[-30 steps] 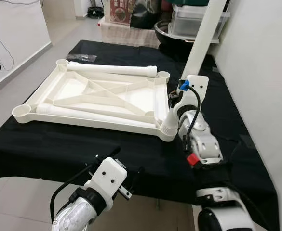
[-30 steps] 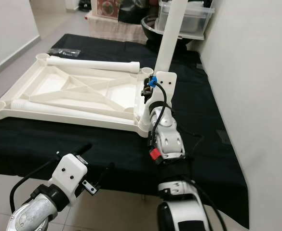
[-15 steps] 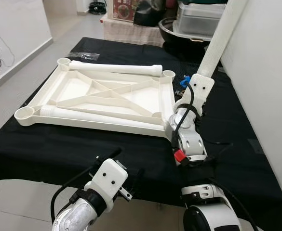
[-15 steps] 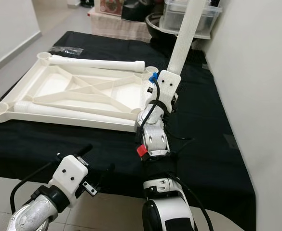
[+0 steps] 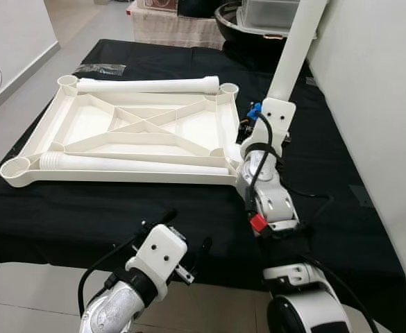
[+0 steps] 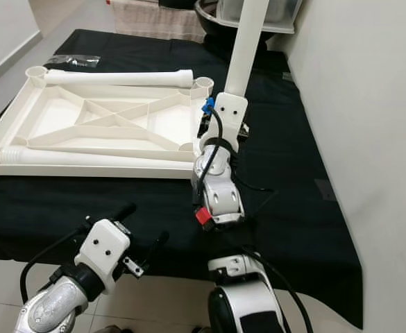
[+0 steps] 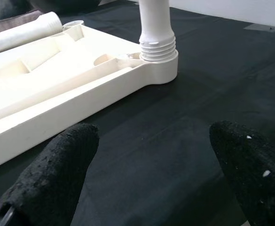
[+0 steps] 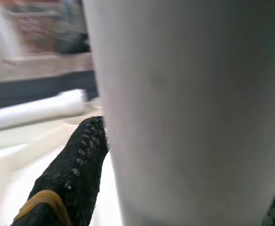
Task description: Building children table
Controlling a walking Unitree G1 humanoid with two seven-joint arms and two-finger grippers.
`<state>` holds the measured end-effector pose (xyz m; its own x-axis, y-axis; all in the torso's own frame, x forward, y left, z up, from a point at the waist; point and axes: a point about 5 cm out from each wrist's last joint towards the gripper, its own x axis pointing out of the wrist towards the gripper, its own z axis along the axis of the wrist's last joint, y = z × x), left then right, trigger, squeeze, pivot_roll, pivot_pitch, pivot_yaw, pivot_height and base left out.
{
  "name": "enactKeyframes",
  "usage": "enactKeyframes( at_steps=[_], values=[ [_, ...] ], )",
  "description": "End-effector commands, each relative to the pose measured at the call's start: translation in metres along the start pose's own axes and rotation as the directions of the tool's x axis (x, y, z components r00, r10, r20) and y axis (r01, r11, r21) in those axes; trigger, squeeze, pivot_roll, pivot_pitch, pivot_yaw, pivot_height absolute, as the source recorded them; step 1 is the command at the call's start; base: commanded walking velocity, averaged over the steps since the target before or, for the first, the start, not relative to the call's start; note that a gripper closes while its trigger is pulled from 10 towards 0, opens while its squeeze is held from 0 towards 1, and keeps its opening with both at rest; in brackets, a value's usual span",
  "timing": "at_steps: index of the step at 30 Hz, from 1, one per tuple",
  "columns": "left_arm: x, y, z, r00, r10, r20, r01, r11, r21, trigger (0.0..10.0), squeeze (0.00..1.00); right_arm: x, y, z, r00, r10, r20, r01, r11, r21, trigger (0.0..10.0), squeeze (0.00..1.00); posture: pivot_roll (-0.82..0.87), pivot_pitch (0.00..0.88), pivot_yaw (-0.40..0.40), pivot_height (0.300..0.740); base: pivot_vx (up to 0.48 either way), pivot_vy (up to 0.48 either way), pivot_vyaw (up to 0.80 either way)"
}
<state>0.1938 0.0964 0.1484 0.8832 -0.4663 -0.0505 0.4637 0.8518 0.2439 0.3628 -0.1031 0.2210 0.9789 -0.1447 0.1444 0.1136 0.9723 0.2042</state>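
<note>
- The white plastic tabletop (image 5: 133, 135) is lying upside down on a black cloth (image 5: 85, 208), its ribbed underside facing up and its long axis running across the robot's view, left to right.
- Round leg sockets are sitting at its corners; the far-left socket (image 5: 66, 80) and near-left socket (image 5: 14, 166) are standing open.
- A white table leg (image 5: 294, 48) is rising from the near-right corner socket (image 7: 158, 66), tilting slightly to the right, with its threaded collar sitting at the socket's mouth.
- Two more legs are lying inside the upturned top, parallel to its long axis: a far leg (image 5: 147, 84) along the far rim and a near leg (image 5: 130, 164) along the near rim, its ribbed end pointing left.
- The right gripper (image 5: 248, 128) is clamping the upright leg low down, one black finger (image 8: 71, 174) pressing against the white tube.
- The left gripper (image 7: 151, 181) is hovering above the cloth near the table's front edge, its fingers spread wide and holding nothing.
- A small clear plastic bag (image 5: 100, 69) is lying on the cloth just beyond the far-left corner.
- A clear storage bin (image 5: 275, 8) is standing behind the table; no writing is legible anywhere.
</note>
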Motion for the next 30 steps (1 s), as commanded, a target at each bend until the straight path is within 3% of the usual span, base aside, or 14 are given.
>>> enactKeyframes(
  at_steps=[1,5,8,13,16,17,18,20,22,23,24,25,28,30],
  values=[
    [0.000,-0.003,-0.004,1.000,-0.007,-0.015,0.007,1.000,-0.008,10.0,0.00,0.000,-0.005,0.000,0.994,0.109,0.010,-0.110,0.992,0.061,10.0,0.00,0.13,0.125,-0.104,0.740,0.000,0.000,0.00],
    [0.001,-0.004,-0.004,1.000,-0.006,-0.014,0.006,1.000,-0.009,10.0,0.00,0.003,-0.016,0.004,0.971,0.238,0.023,-0.239,0.969,0.064,10.0,0.00,0.13,0.119,-0.106,0.740,0.000,0.000,0.00],
    [0.001,-0.003,-0.004,1.000,-0.005,-0.013,0.005,1.000,-0.011,10.0,0.00,0.012,-0.036,0.007,0.919,0.393,0.011,-0.393,0.919,0.018,10.0,0.00,0.13,0.117,-0.104,0.740,0.000,0.000,0.00],
    [0.002,-0.004,-0.005,1.000,-0.005,-0.012,0.005,1.000,-0.010,10.0,0.00,0.017,-0.046,0.010,0.874,0.487,-0.004,-0.487,0.873,-0.016,10.0,0.00,0.13,0.116,-0.106,0.740,0.000,0.000,0.00],
    [0.002,-0.004,-0.004,1.000,-0.004,-0.012,0.004,1.000,-0.011,10.0,0.00,0.025,-0.051,0.012,0.791,0.610,-0.047,-0.610,0.792,0.016,10.0,0.00,0.13,0.115,-0.107,0.740,0.000,0.000,0.00],
    [0.002,-0.004,-0.004,1.000,-0.004,-0.012,0.004,1.000,-0.011,10.0,0.00,0.025,-0.051,0.012,0.791,0.610,-0.047,-0.610,0.792,0.016,10.0,0.00,0.13,0.115,-0.107,0.740,0.000,0.000,0.00],
    [0.003,-0.004,-0.004,1.000,-0.003,-0.010,0.003,1.000,-0.011,10.0,0.00,0.029,-0.052,0.015,0.731,0.680,-0.065,-0.680,0.733,0.027,10.0,0.00,0.13,0.115,-0.113,0.740,0.000,0.000,0.00],
    [0.003,-0.004,-0.004,1.000,-0.003,-0.010,0.003,1.000,-0.011,10.0,0.00,0.029,-0.052,0.015,0.731,0.680,-0.065,-0.680,0.733,0.027,10.0,0.00,0.13,0.115,-0.113,0.740,0.000,0.000,0.00],
    [0.003,-0.004,-0.005,1.000,-0.006,-0.011,0.006,1.000,-0.013,10.0,0.00,0.029,-0.046,0.017,0.578,0.809,-0.103,-0.806,0.586,0.080,10.0,0.00,0.14,0.121,-0.112,0.740,0.000,0.000,0.00],
    [0.003,-0.004,-0.005,1.000,-0.006,-0.011,0.006,1.000,-0.013,10.0,0.00,0.029,-0.046,0.017,0.578,0.809,-0.103,-0.806,0.586,0.080,10.0,0.00,0.14,0.121,-0.112,0.740,0.000,0.000,0.00],
    [0.002,-0.004,-0.005,1.000,-0.007,-0.011,0.007,1.000,-0.015,10.0,0.00,0.030,-0.043,0.017,0.529,0.841,-0.115,-0.836,0.539,0.101,10.0,0.00,0.14,0.121,-0.112,0.740,0.000,0.000,0.00],
    [0.002,-0.004,-0.005,1.000,-0.007,-0.011,0.007,1.000,-0.015,10.0,0.00,0.030,-0.043,0.017,0.529,0.841,-0.115,-0.836,0.539,0.101,10.0,0.00,0.14,0.121,-0.112,0.740,0.000,0.000,0.00],
    [0.001,-0.006,-0.004,1.000,-0.012,-0.012,0.012,1.000,-0.014,10.0,0.00,0.033,-0.032,0.024,0.392,0.910,-0.133,-0.909,0.406,0.097,10.0,0.00,0.15,0.125,-0.121,0.740,0.000,0.000,0.00],
    [0.001,-0.006,-0.004,1.000,-0.012,-0.013,0.012,1.000,-0.014,10.0,0.00,0.033,-0.031,0.025,0.371,0.919,-0.135,-0.918,0.385,0.093,10.0,0.00,0.15,0.125,-0.121,0.740,0.000,0.000,0.00]
  ],
)
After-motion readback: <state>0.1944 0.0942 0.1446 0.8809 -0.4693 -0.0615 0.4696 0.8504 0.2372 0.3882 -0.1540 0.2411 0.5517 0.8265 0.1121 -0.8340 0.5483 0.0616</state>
